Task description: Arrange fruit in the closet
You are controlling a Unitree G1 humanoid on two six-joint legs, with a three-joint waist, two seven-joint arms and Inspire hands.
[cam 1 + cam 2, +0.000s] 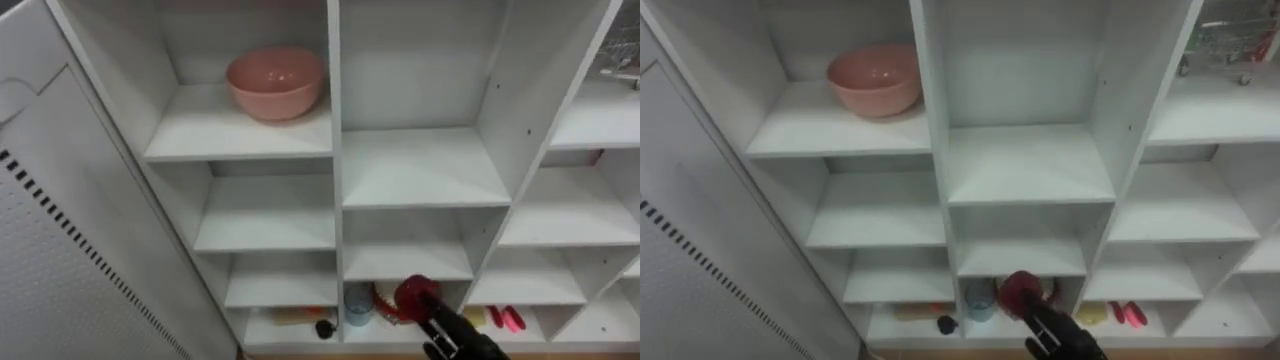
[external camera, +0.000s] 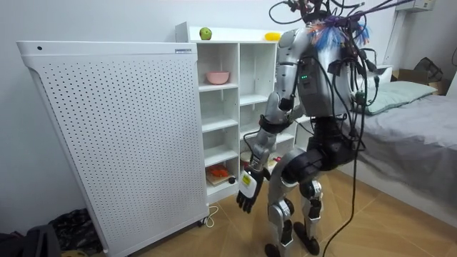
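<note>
I stand facing a white closet (image 1: 420,165) of open compartments. Low in the eye views my right hand (image 1: 452,336) reaches in from the lower right, fingers curled round a round red fruit (image 1: 410,292). The fruit is level with the mouth of the bottom middle compartment. I cannot tell whether it is inside or just in front. From the room view my left hand (image 2: 246,194) hangs low before the bottom shelves. A pink bowl (image 1: 275,82) sits on the upper left shelf. On the closet's top lie a green apple (image 2: 206,33) and a yellow fruit (image 2: 272,36).
The bottom row holds a blue cup (image 1: 357,305), an orange stick-like thing (image 1: 290,316), a small dark ball (image 1: 325,327), a yellow piece (image 1: 475,318) and red pieces (image 1: 510,320). A white perforated panel (image 1: 60,250) stands close on my left. A bed (image 2: 418,107) lies behind me.
</note>
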